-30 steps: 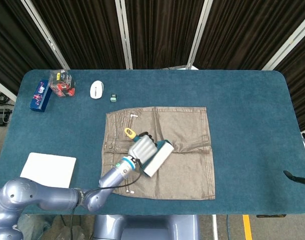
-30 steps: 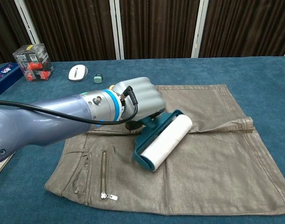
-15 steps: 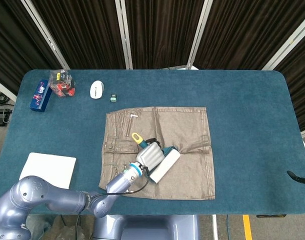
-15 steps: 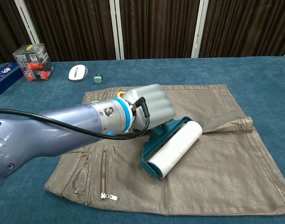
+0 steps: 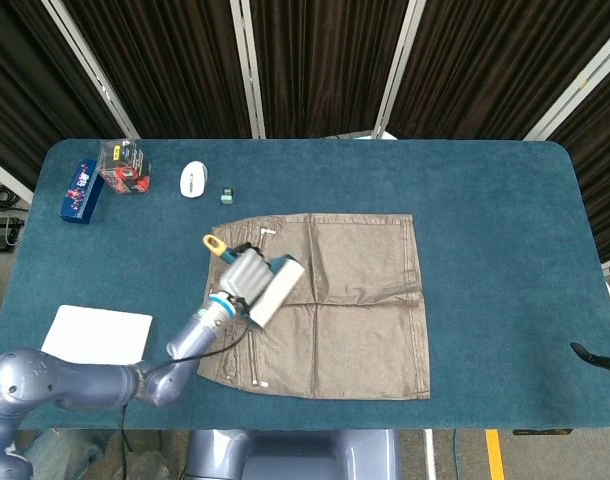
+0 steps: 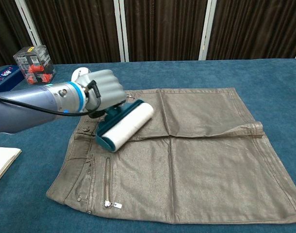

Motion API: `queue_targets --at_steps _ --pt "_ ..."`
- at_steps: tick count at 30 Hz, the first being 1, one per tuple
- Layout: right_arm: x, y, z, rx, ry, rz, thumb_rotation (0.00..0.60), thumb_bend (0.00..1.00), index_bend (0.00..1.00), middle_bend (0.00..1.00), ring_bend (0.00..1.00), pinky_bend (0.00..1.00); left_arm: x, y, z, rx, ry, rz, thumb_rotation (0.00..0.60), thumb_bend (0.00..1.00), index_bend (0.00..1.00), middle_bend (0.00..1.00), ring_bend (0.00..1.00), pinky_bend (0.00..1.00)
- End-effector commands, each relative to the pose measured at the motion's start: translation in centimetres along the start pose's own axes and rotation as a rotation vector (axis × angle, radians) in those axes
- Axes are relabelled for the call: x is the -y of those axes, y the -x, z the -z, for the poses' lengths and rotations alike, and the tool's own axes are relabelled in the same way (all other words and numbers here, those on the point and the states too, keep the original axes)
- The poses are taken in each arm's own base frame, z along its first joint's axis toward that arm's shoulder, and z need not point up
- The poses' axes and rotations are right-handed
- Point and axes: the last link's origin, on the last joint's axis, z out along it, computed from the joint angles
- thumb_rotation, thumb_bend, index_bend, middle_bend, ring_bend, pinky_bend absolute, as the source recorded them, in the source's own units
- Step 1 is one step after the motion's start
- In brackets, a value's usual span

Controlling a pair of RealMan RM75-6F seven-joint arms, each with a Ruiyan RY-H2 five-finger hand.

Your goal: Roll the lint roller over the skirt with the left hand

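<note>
From the head view, the skirt [image 5: 320, 305] is spread flat on the blue table [image 5: 485, 250], and everything else sits relative to it. The left hand [image 5: 242, 275] is over the skirt's upper-left part, fingers wrapped tight around the lint roller [image 5: 272, 291], whose yellow handle end [image 5: 214, 243] sticks out past the skirt's left edge. The white mouse [image 5: 192, 179] and a small teal thing [image 5: 226, 196] lie just beyond the skirt's top-left corner, with a clear box [image 5: 124, 165] and blue box [image 5: 81, 189] further left. A white pad [image 5: 97, 341] sits left of the skirt's lower edge.

Chest view: same left hand [image 6: 100, 93], fingers closed in a fist on the handle, white roller drum [image 6: 126, 125] resting on the skirt [image 6: 196, 165] near its waistband zipper [image 6: 107, 180] side. The right hand shows only its dark fingertips, at the right edge of the head view.
</note>
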Motion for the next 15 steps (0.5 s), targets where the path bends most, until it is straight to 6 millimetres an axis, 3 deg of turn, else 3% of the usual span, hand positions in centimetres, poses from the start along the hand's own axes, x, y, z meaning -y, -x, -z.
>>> queue_targets --at_steps 1,9,15 --pt "0.1 0.1 0.0 0.001 -0.002 0.002 0.600 0.00 0.00 0.00 0.00 0.00 1.9 2.4 0.4 0.046 -0.033 0.000 0.600 0.71 0.66 0.51 0.39 0.48" --pt "0.6 0.3 -0.1 0.006 -0.010 0.005 0.600 0.00 0.00 0.00 0.00 0.00 4.3 5.3 0.8 0.093 -0.084 0.020 0.600 0.71 0.66 0.51 0.39 0.48" --pt "0.8 0.2 -0.2 0.007 -0.015 -0.003 0.600 0.00 0.00 0.00 0.00 0.00 3.2 3.5 0.6 0.036 -0.058 0.034 0.600 0.71 0.66 0.51 0.39 0.48"
